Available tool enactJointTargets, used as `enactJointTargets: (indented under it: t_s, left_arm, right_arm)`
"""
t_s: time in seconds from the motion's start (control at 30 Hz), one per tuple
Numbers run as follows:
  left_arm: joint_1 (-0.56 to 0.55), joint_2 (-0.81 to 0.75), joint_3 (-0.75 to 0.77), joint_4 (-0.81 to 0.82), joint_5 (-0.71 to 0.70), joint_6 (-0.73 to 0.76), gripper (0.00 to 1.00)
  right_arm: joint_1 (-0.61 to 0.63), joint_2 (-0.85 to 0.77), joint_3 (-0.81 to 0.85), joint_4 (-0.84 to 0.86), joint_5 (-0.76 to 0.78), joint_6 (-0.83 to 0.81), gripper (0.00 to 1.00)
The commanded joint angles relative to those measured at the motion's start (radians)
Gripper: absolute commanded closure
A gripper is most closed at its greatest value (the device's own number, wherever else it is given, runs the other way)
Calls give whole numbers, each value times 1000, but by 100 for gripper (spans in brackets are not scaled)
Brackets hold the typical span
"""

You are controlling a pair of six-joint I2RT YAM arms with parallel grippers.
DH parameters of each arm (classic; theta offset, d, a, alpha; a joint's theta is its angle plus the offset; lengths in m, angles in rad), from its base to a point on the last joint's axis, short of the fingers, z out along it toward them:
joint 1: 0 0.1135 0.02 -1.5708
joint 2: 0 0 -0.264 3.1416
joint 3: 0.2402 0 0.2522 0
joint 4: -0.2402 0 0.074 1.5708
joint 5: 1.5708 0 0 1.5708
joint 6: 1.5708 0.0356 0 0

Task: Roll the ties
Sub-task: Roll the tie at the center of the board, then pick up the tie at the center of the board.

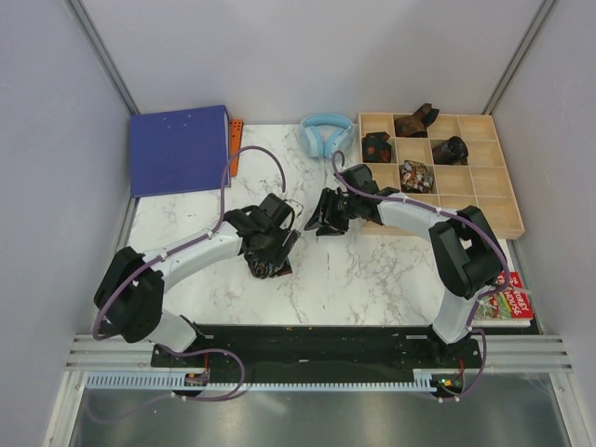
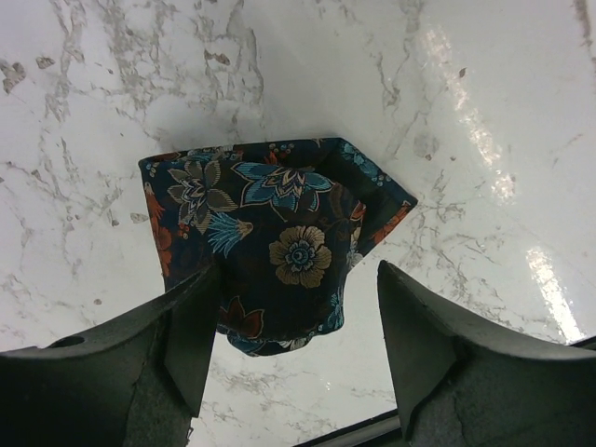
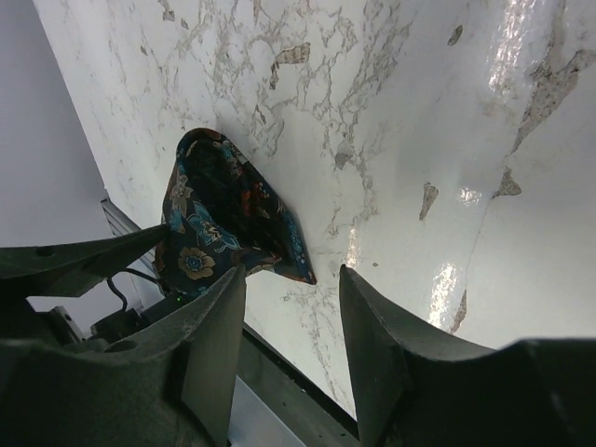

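Tie (image 2: pixel 279 233) lying loosely rolled on desk (image 2: pixel 466 140); left gripper (image 2: pixel 298 275) straddling it, spread, probably letting roll settle; right gripper (image 3: pixel 291 279) spread, empty, standing by.

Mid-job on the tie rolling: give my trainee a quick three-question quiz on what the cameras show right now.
1. True or false: the right gripper is shut on the folded tie lying on the table.
2. Where are the headphones? A) inside the wooden tray; B) on the table, just left of the tray; C) at the table's near edge.
3. How many rolled ties sit in the tray?
Key: 1 false, its jaws stand open and empty; 2 B; 3 four.
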Motion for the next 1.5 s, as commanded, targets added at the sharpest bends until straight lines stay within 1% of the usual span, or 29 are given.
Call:
enactJointTargets:
  t_s: [0.0,0.13,0.33,0.4,0.47,0.6,0.63,0.7,0.73,0.8,0.87,0.93,1.0,1.17,1.2,1.27,1.3,1.33,1.4,1.47]
  left_arm:
    - [5,45,23,-19,-35,19,26]
    - [5,81,25,-16,-72,16,26]
    - [5,87,6,-11,-159,-2,26]
    - [3,87,-4,-7,-162,-7,27]
    - [5,98,-17,-5,-173,-11,33]
    - [5,127,-20,-16,-173,-39,54]
    - [5,133,-18,-14,-184,-38,66]
    - [5,147,-14,-13,-184,-35,83]
    - [3,150,-12,-10,-188,-35,98]
    - [2,158,0,-19,-196,-35,98]
    - [-7,145,23,-33,-233,-35,98]
    - [-21,99,54,-51,-279,-39,98]
    - [-43,47,84,-74,-288,-42,98]
    - [-121,21,253,-158,-336,-53,98]
    - [-153,26,279,-171,-346,-54,98]
    - [-188,44,351,-203,-363,-58,98]
    - [-226,52,374,-211,-366,-59,98]
    - [-247,62,417,-218,-371,-61,98]
    - [-297,76,460,-220,-359,-58,98]
    - [-329,104,529,-217,-316,-41,98]
  right_arm:
    - [0,-54,-12,17,11,-15,47]
    - [-2,-51,-14,17,8,-12,47]
    - [0,-55,-14,19,6,-12,47]
    - [0,-54,-17,20,3,-11,47]
    - [-2,-52,-17,22,1,-12,47]
    - [1,-58,-23,20,0,-17,47]
    - [0,-63,-26,22,1,-15,47]
    - [0,-63,-32,22,3,-20,47]
    - [0,-63,-32,23,3,-19,47]
    - [0,-60,-35,25,3,-15,47]
    - [-2,-60,-36,26,4,-15,48]
    - [-3,-69,-37,26,18,-14,48]
    - [-14,-84,-40,26,31,-3,49]
    - [-65,-166,-63,26,77,27,50]
    - [-74,-195,-66,26,83,34,50]
    - [-104,-222,-77,25,103,47,50]
    - [-120,-244,-78,25,104,51,50]
    - [-156,-253,-78,23,104,61,50]
    - [-201,-276,-74,20,78,66,50]
    - [-267,-301,-66,-6,77,63,50]
